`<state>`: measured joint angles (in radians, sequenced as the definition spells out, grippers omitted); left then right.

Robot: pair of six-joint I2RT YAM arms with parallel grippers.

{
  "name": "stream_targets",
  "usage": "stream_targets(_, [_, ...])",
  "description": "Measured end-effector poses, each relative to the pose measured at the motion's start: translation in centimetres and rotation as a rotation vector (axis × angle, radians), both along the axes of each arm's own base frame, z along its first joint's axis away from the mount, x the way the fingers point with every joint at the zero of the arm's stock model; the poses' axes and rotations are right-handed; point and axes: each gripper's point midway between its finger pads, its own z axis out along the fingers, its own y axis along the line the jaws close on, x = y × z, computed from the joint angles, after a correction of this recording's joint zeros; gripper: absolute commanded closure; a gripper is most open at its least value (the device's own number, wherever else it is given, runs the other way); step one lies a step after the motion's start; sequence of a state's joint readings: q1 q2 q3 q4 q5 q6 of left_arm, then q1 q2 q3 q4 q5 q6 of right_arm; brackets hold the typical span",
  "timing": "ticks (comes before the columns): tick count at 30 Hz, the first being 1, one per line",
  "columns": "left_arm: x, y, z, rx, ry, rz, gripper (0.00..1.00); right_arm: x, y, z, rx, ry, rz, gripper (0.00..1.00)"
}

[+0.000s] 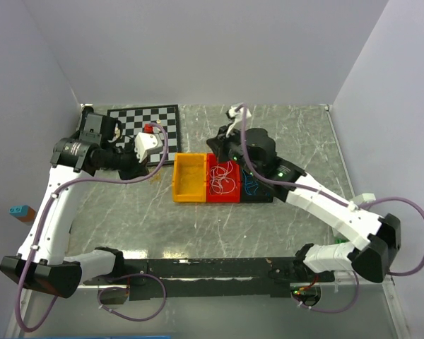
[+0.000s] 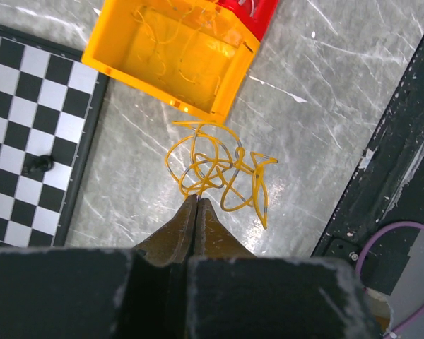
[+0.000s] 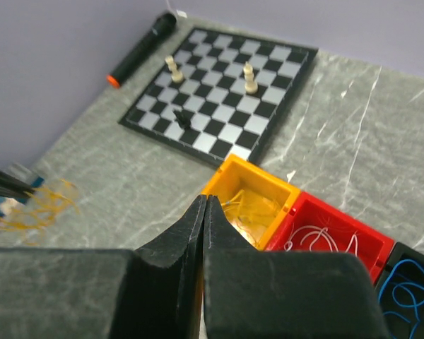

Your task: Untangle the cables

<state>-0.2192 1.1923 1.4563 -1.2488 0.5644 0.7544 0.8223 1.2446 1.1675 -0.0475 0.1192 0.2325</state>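
Yellow cables (image 2: 219,173) hang tangled from closed left gripper (image 2: 197,201); right gripper (image 3: 205,201) closed too.

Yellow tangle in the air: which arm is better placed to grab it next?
Right. The left fingers, shut, already hold the tangle at their tips. The right fingers, also shut, hang by the bins, farther from it.
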Motion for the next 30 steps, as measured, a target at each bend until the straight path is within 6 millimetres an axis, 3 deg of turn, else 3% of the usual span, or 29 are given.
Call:
stream_targets(3, [0.1, -0.1, 0.5, -0.006, -0.012, 0.004, 0.99, 0.6, 0.7, -1.6, -0.032, 0.025, 0.003, 1.00])
stream_targets(14, [-0.1, 0.0, 1.1, -0.014, -0.032, 0.009, 0.99, 2.1, 2.2, -4.4, -0.083, 0.052, -0.001, 1.00])
stream_targets(20, [-0.2, -0.1, 1.5, -0.021, -0.041, 0.010, 0.98, 3.0, 3.4, -7.3, -0.141, 0.093, -0.006, 1.00])
stream_targets(25, [-0.2, -0.4, 2.4, -0.045, -0.054, 0.011, 0.98, 3.4, 5.1, -10.4, -0.191, 0.137, 0.003, 1.00])
stream_targets(30, [-0.3, -0.7, 2.7, -0.064, -0.053, 0.008, 0.97, 3.2, 6.6, -15.0, -0.220, 0.242, 0.015, 1.00])
